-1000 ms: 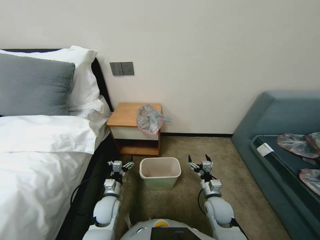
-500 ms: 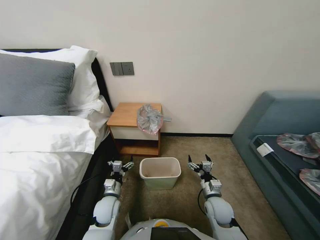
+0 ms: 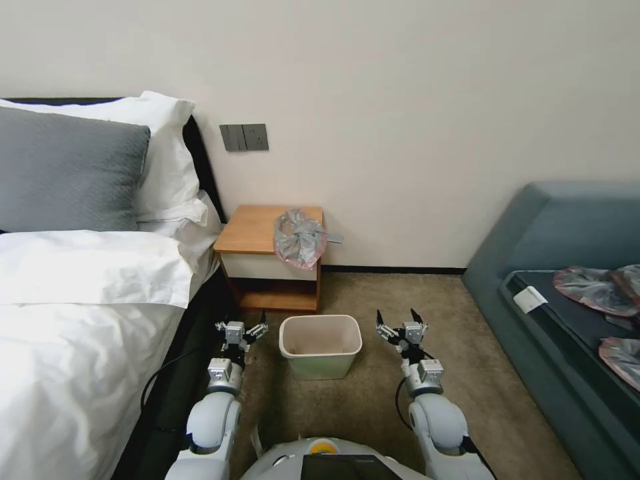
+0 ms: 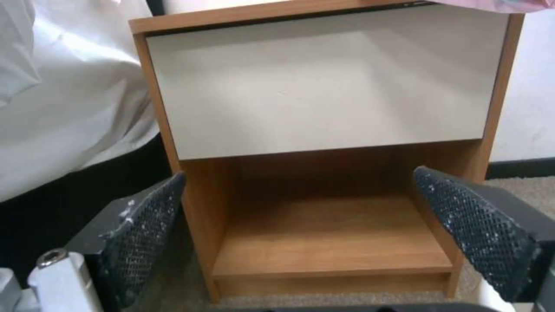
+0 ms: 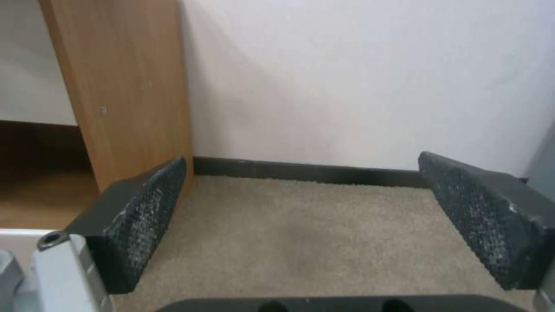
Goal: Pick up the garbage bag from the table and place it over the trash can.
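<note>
Bag: garbage bag (image 3: pixel 299 239) is lying on worktop (image 3: pixel 253 230) corner.
Bin: trash can (image 3: pixel 320 345) is standing between released left tool (image 3: pixel 243 328) and released right tool (image 3: pixel 400 325).

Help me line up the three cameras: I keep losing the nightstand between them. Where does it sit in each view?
Head view: the table stands against the wall between bed and trash can, the garbage bag on its top.
Left wrist view: its white drawer front and open shelf face the camera.
Right wrist view: its wooden side panel stands by the wall.
Shared landmark: the dark baseboard.
</note>
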`<state>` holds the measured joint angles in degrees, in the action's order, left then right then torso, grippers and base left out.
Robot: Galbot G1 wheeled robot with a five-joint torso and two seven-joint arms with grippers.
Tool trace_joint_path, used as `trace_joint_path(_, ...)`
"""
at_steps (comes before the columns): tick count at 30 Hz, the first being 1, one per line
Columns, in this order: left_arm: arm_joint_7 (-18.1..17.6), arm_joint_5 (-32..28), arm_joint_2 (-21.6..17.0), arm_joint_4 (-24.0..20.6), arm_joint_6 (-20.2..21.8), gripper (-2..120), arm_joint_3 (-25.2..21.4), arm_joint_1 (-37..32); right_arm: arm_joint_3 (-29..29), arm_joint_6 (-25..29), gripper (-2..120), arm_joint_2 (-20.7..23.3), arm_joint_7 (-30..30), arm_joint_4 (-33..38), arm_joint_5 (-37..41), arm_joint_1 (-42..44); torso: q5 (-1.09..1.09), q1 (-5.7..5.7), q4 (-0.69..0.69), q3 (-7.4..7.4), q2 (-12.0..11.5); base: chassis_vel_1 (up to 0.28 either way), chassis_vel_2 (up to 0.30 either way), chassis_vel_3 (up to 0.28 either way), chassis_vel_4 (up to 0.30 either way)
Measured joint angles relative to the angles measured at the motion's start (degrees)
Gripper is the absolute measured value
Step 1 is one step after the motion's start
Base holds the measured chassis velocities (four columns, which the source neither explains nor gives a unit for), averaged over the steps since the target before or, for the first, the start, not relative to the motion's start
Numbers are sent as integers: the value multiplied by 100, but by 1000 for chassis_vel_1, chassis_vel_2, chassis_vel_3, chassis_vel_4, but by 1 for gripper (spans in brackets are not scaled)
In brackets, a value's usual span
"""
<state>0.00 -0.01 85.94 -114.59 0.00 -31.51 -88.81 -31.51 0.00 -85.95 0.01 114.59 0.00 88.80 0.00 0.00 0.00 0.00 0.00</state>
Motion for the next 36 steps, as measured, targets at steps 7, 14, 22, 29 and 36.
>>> trace_joint_path(7, 0, 0, 0, 0, 0, 100, 0, 0, 0, 0, 100, 0, 0, 0, 0, 0, 0, 0, 0, 0, 0, 0, 0, 0, 0)
trace_joint_path(14, -3, -6, -3, -9, 2, 100, 0, -6, 0, 0, 100, 0, 0, 12, -1, 12, 0, 0, 0, 0, 0, 0, 0, 0, 0)
trace_joint_path(22, -265, -382, -221, -951, 226, 100, -78, -337, -130, -26, 100, -226, 68, 989, -133, 578, 0, 0, 0, 0, 0, 0, 0, 0, 0)
trace_joint_path(29, -506, -729, -420, -1811, 433, 100, -151, -642, -252, -60, 100, -432, 138, 1880, -267, 1101, 0, 0, 0, 0, 0, 0, 0, 0, 0)
trace_joint_path(36, -820, -1150, -922, -2839, 975, 100, -151, -1194, -369, -94, 100, -628, 204, 2717, -395, 1595, -1, 0, 1, 0, 0, 0, 0, 0, 0)
